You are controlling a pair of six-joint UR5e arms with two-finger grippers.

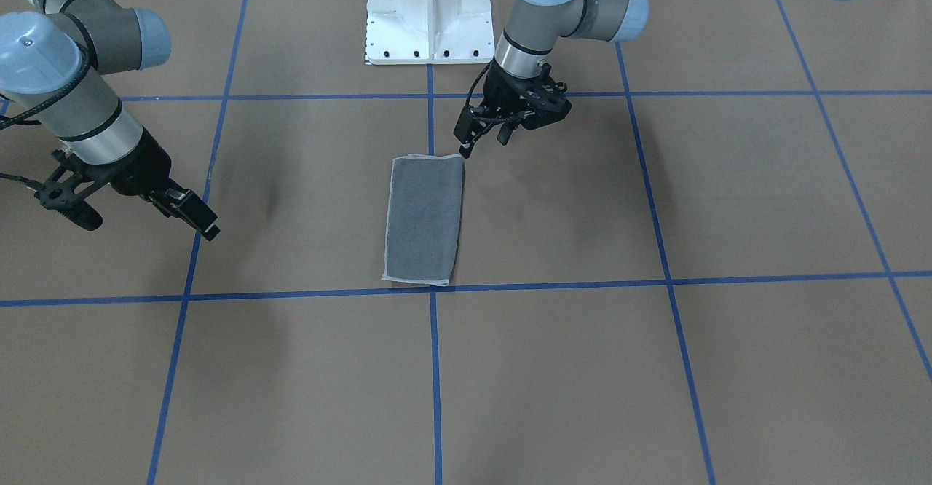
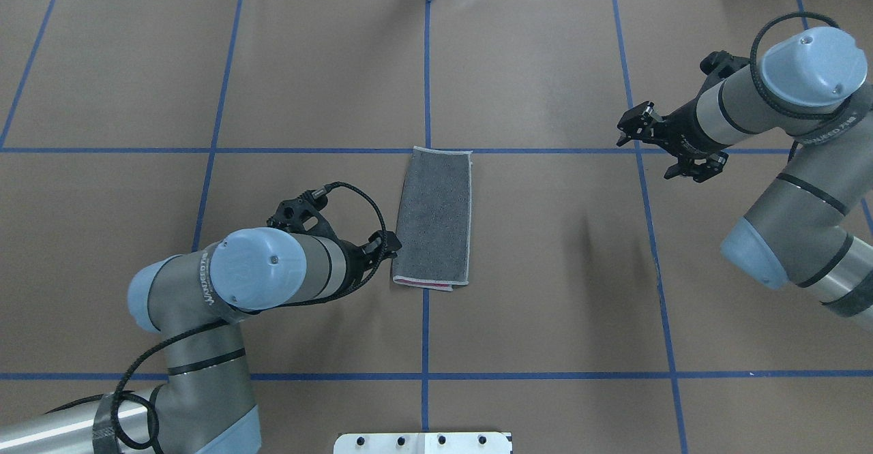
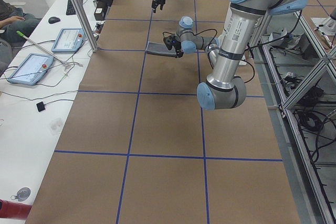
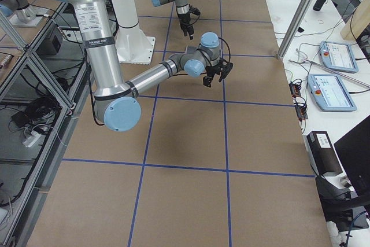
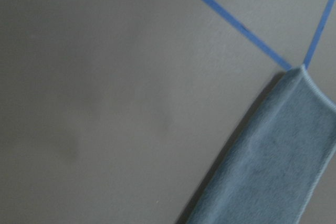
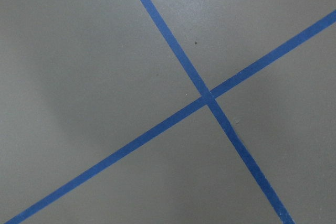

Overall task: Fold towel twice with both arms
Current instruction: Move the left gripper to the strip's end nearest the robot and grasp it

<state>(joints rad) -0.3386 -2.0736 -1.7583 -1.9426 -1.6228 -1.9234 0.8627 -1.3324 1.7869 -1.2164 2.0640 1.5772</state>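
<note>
Fingers [image 1: 463,146] of the left gripper [image 1: 484,143] are spread wide and hold nothing. They point down right by the corner of the towel [image 1: 424,219] nearest the robot. No tip touches it. From above, the left arm [image 2: 259,277] with its big blue cap leaves the fingers of that gripper in sight.

The right gripper [image 1: 149,226] is spread very wide and holds nothing too. It hangs over the bare table [image 1: 655,368], well apart from the towel.

The towel lies flat in the middle of the table. It is folded into a long strip, grey side up. A thin bit of pink peeks out at the end near the robot. It lies over a blue tape line [image 1: 435,368], and its far end touches a crossing line.

The white base [image 1: 429,12] stands at the robot's edge of the table. Beside the table, a white desk [image 3: 31,108] holds two tablets [image 3: 26,69], and a person's arm [image 3: 13,20] rests there.
</note>
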